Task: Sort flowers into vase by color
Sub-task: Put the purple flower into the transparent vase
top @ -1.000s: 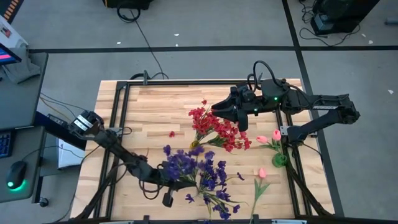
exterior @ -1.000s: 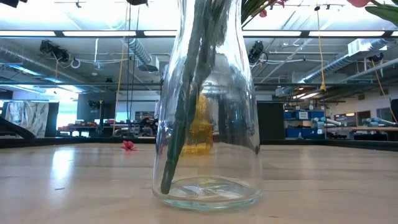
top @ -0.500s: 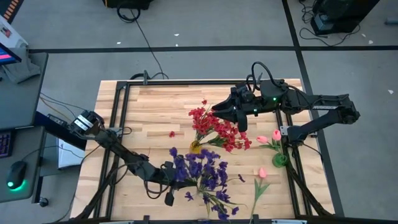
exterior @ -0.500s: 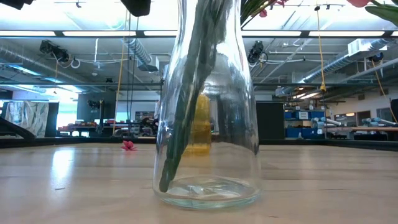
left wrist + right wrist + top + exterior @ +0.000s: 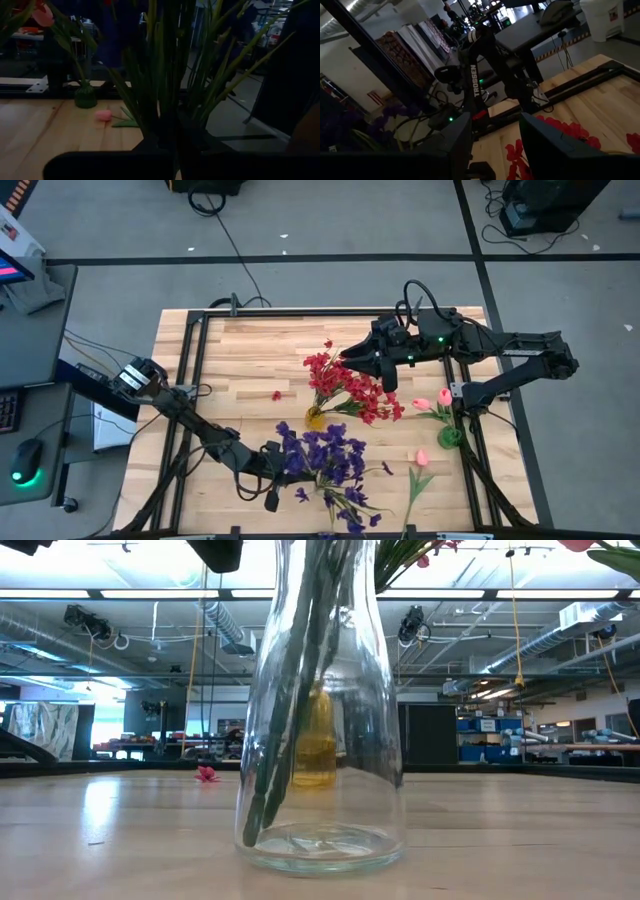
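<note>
Purple flowers [image 5: 325,460] just beside left hand [image 5: 272,470], grip state unclear; right hand [image 5: 352,358] part open.

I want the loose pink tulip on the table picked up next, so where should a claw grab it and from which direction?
Grip the pink tulip on its thin green stem, just below the bud, coming straight down from above. It lies flat on the table with its stem running toward the near edge, so close the fingers across the stem, probably sparing the soft bud.

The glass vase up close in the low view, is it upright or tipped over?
Upright. The glass vase rests flat on its base on the table, with green stems standing inside.
</note>
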You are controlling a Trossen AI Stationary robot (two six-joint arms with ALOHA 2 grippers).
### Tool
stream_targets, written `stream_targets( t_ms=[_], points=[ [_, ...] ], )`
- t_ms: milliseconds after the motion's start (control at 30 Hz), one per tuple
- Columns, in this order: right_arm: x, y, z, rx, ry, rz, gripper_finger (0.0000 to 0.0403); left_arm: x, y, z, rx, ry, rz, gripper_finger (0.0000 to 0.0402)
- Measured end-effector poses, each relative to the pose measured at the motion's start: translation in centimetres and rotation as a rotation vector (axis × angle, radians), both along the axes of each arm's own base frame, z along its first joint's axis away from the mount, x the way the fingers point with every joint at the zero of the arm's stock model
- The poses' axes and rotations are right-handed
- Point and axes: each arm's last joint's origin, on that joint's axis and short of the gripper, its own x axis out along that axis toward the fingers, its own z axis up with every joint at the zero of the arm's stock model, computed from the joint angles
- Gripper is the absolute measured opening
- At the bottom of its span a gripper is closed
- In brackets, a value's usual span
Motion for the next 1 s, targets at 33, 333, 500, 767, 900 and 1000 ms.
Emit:
stream_targets(
  t_ms=[33, 333, 500, 767, 900, 1000],
  points=[
    [0.0, 0.0, 0.0, 0.0, 0.0, -0.001, 0.0177, 0.0, 0.0, 0.0, 0.0, 0.0, -0.001, 0.0005],
    [-0.01, -0.28, -0.06, 0.001, 0.006, -0.012, 0.0177, 0.0, -0.01, 0.0, -0.003, 0.001, -0.004, 0.0037],
    [-0.01, -0.36, -0.06, 0.004, 0.006, -0.015, 0.0177, 0.0, -0.01, 0.0, -0.003, 0.001, -0.004, 0.0068],
    [-0.01, -0.36, -0.06, 0.001, 0.007, -0.015, 0.0177, 0.0, -0.01, -0.02, -0.002, 0.003, -0.004, 0.0096],
    [-0.03, -0.36, -0.2, 0.001, 0.02, -0.011, 0.0177, 0.0, -0.01, -0.03, -0.002, 0.004, -0.004, 0.0109],
    [-0.05, -0.35, -0.31, 0.002, 0.033, -0.008, 0.0177, 0.0, -0.01, -0.03, -0.005, 0.005, -0.004, 0.012]
  ],
)
